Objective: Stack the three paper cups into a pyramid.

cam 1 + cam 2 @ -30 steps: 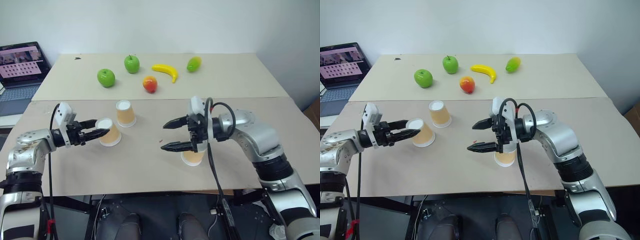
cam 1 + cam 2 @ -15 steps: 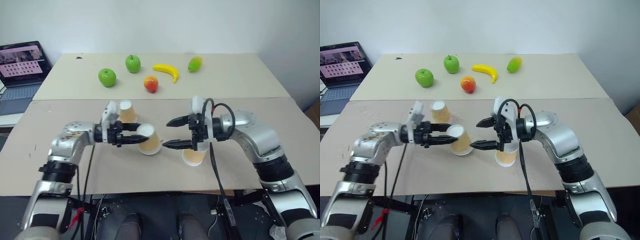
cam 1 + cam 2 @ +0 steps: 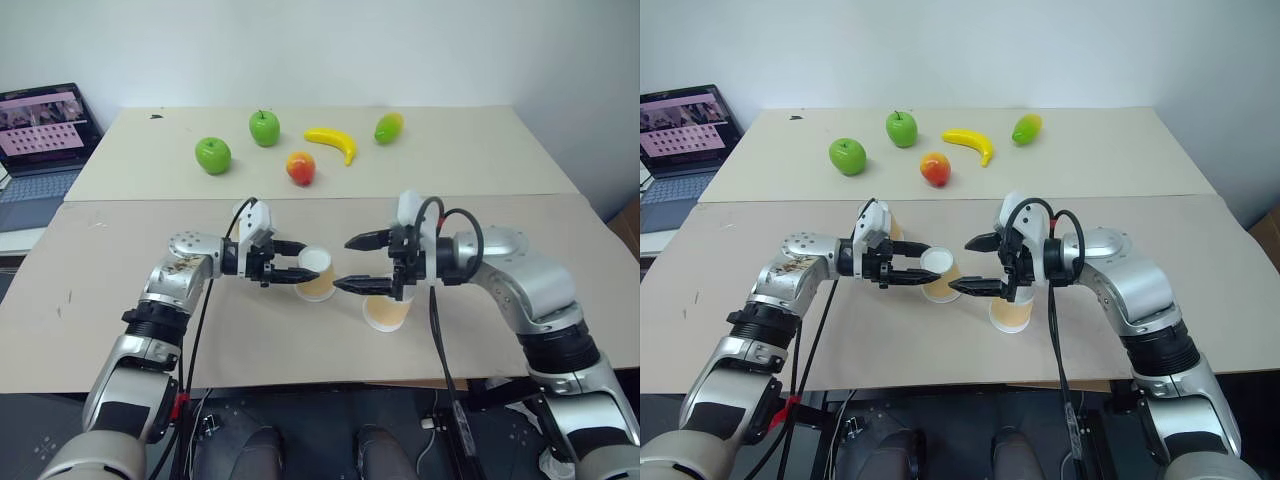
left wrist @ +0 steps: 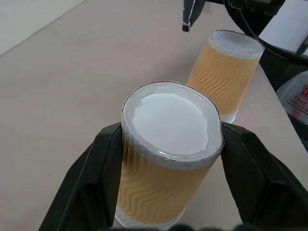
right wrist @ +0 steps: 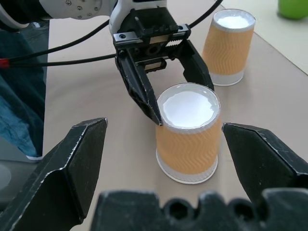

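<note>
your left gripper (image 3: 292, 265) pinches one cup (image 3: 316, 273) mid-table, upside down, just at 9 o'clock of the cup (image 3: 386, 311) under your wide-open, empty right gripper (image 3: 356, 263). the third cup (image 5: 229, 46) stands apart. you're building the base; next, release it close beside its neighbour.

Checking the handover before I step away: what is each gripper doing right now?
Left gripper: shut on a paper cup.
Right gripper: open, holding nothing.

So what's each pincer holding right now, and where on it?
Left pincer clamps an upside-down paper cup by its sides, near the white base. Right pincer is open, holding nothing.
</note>
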`<state>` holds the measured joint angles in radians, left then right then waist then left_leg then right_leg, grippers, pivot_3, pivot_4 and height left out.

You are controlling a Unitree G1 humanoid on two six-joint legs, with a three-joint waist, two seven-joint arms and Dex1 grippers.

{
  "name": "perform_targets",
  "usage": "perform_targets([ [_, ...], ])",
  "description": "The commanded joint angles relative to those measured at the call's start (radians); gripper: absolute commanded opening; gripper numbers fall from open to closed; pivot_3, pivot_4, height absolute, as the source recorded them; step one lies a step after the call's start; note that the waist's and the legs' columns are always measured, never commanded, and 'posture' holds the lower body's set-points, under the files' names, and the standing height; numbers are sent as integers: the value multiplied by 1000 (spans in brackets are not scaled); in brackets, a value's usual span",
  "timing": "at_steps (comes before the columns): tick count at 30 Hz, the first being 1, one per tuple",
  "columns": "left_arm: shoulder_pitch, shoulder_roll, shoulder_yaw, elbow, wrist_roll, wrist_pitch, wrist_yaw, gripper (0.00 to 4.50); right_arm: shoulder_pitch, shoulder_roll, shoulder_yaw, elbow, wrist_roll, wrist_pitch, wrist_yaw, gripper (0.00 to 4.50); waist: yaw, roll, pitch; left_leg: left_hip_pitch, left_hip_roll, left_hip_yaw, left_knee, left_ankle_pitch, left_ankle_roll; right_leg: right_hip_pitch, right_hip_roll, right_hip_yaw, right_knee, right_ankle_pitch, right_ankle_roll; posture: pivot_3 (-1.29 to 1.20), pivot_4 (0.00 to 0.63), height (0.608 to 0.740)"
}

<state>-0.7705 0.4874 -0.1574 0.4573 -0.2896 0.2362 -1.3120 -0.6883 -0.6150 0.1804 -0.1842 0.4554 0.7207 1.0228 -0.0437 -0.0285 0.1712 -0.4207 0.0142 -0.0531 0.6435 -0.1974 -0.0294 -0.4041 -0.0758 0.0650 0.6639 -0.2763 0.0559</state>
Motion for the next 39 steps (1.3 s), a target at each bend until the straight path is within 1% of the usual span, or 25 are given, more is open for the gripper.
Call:
perform_targets([
  [1,9,4,-11,-13,27,0,4,2573,-8,2,-35,-36,25,0,-4,4500,0,0,0,0,0,0,0,0,0,0,0,0,0,0,0,0,150,732],
  [2,11,3,-8,-16,24,7,6,2573,-8,2,-36,-36,25,0,-4,4500,0,0,0,0,0,0,0,0,0,0,0,0,0,0,0,0,150,732],
  [3,13,2,-6,-17,23,9,8,3545,-8,3,-36,-35,25,-1,-4,4500,0,0,0,0,0,0,0,0,0,0,0,0,0,0,0,0,150,732],
  [4,13,2,-3,-16,22,12,11,3795,-9,4,-36,-32,24,-1,-5,4500,0,0,0,0,0,0,0,0,0,0,0,0,0,0,0,0,150,732],
  [5,13,1,0,-17,23,11,14,4173,-10,5,-36,-30,24,-1,-5,4500,-1,0,0,0,0,0,0,0,0,0,0,0,0,0,0,0,150,732],
  [6,13,3,6,-23,22,13,18,4435,-11,6,-36,-27,22,-3,-5,4500,-1,0,0,0,0,0,0,0,0,0,0,0,0,0,0,0,150,732],
  [10,5,22,34,-69,3,41,25,4435,-13,10,-35,-16,20,-6,-3,4500,0,0,0,-1,0,0,0,0,0,-1,0,0,0,0,0,0,150,732],
  [15,23,115,132,-284,-110,210,36,4435,-26,26,-20,18,6,-22,6,4500,-4,0,0,-1,0,-1,0,0,0,-1,0,0,0,0,0,0,150,732],
  [18,76,156,246,-463,-243,394,122,4435,-33,32,-14,38,-2,-33,13,4500,-4,0,0,-1,1,-1,0,0,0,-1,0,0,0,0,0,0,150,732],
  [20,121,158,334,-559,-337,510,204,4435,-36,34,-11,49,-6,-40,19,4500,-3,0,0,-1,1,-1,0,0,0,-1,0,0,0,0,0,0,150,732],
  [22,181,118,418,-628,-397,580,331,4435,-39,36,-9,58,-10,-46,24,4500,-2,0,0,-1,0,-1,1,0,0,-1,0,0,0,0,0,0,150,732],
  [23,223,75,455,-660,-407,596,420,4435,-40,36,-9,62,-12,-49,27,4500,-1,0,0,-1,1,-1,1,0,0,0,0,0,0,0,0,0,150,732],
  [24,266,35,474,-688,-393,595,501,4435,-41,36,-9,65,-14,-53,30,4500,-1,0,0,0,1,-1,1,0,0,0,0,0,0,0,0,0,150,732],
  [26,345,-62,467,-715,-275,520,698,4435,-46,36,-12,74,-16,-57,33,4500,2,0,0,1,0,-1,1,0,0,1,-1,0,0,0,0,0,150,732],
  [28,405,-144,421,-716,-130,406,866,4435,-51,37,-17,80,-14,-57,33,4500,7,0,0,1,0,-1,1,0,0,2,-1,0,0,0,0,0,150,732],
  [30,451,-205,363,-703,-28,318,963,4435,-54,40,-26,84,-12,-55,26,4500,12,-1,0,0,0,-1,2,0,0,1,-1,0,0,0,0,0,150,732],
  [34,466,-264,283,-644,46,216,1001,4435,-48,35,-39,73,-1,-42,21,4500,27,0,0,-1,-1,-1,2,0,0,0,-1,0,0,0,0,0,150,732],
  [39,397,-245,248,-488,97,114,985,4435,-33,23,-53,62,6,-32,9,4500,28,0,0,-1,-1,0,1,0,0,0,-1,0,0,0,0,0,150,732],
])
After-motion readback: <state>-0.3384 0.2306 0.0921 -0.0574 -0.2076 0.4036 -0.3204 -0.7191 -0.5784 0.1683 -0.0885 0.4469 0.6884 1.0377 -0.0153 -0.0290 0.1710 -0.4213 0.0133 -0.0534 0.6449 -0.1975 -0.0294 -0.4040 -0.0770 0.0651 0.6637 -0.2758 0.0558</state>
